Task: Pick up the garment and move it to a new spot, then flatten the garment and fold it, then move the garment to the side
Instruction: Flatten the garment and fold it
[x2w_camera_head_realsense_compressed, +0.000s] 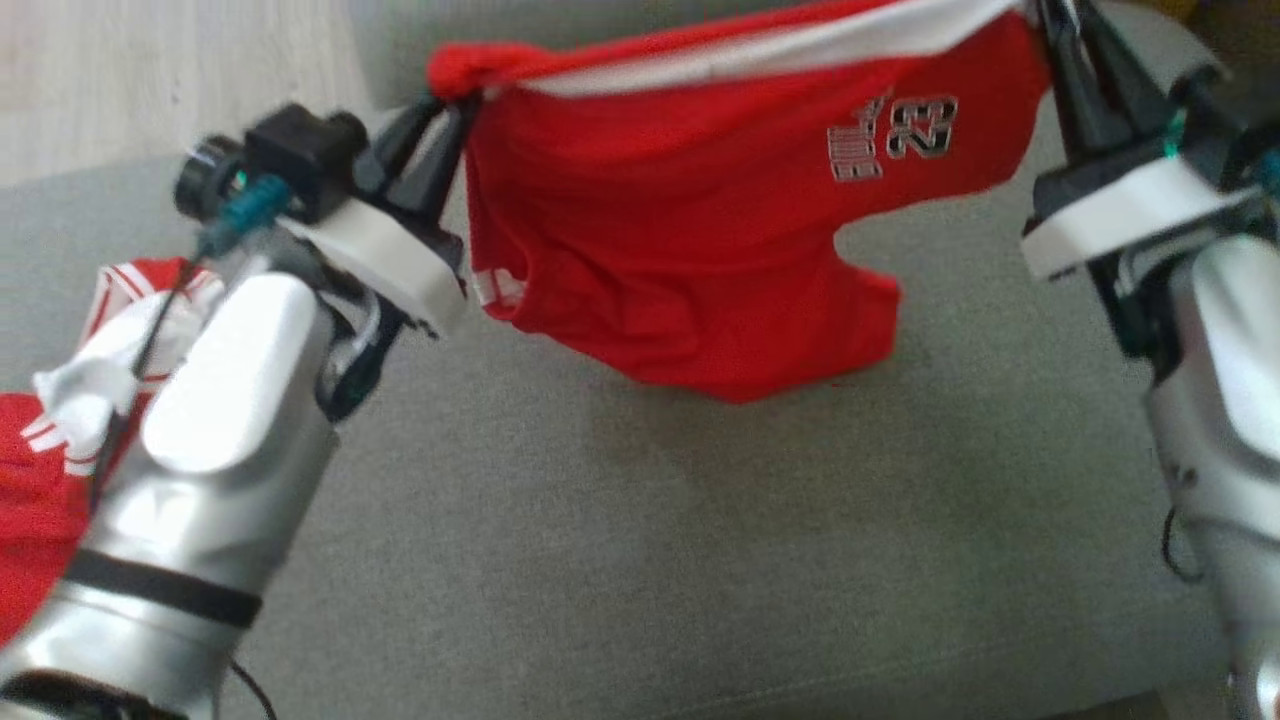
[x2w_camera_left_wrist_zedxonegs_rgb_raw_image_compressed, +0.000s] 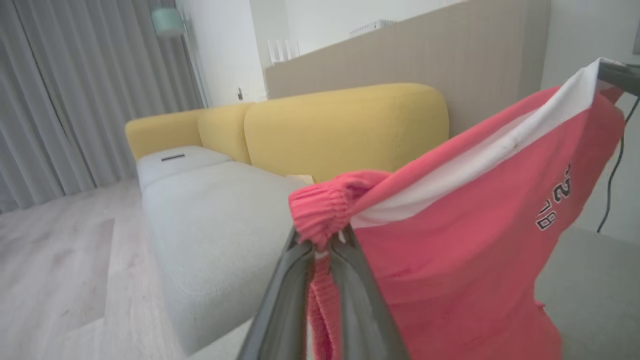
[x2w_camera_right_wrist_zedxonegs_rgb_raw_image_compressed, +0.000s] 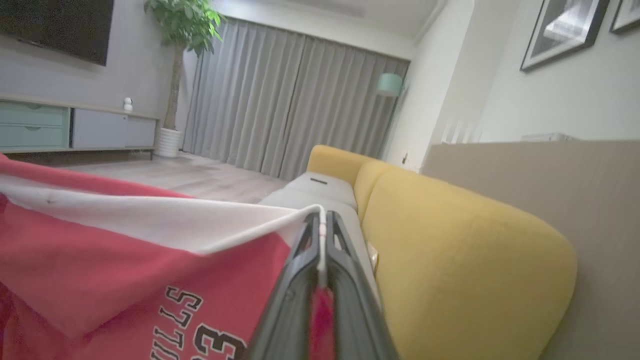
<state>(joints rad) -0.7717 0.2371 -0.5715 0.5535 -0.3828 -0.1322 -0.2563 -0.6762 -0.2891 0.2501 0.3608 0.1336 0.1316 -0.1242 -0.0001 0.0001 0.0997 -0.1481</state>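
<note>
A red garment with a white band and the number 23 hangs stretched between my two grippers above the grey sofa seat. My left gripper is shut on its bunched red elastic end. My right gripper is shut on the white-banded end. The lower part of the garment sags down. In the left wrist view my left gripper pinches the gathered cloth; in the right wrist view my right gripper pinches a thin edge.
Another red and white garment lies on the seat at the left, partly under my left forearm. A yellow sofa back runs behind the grey cushions. Pale wooden floor lies beyond the seat's far left edge.
</note>
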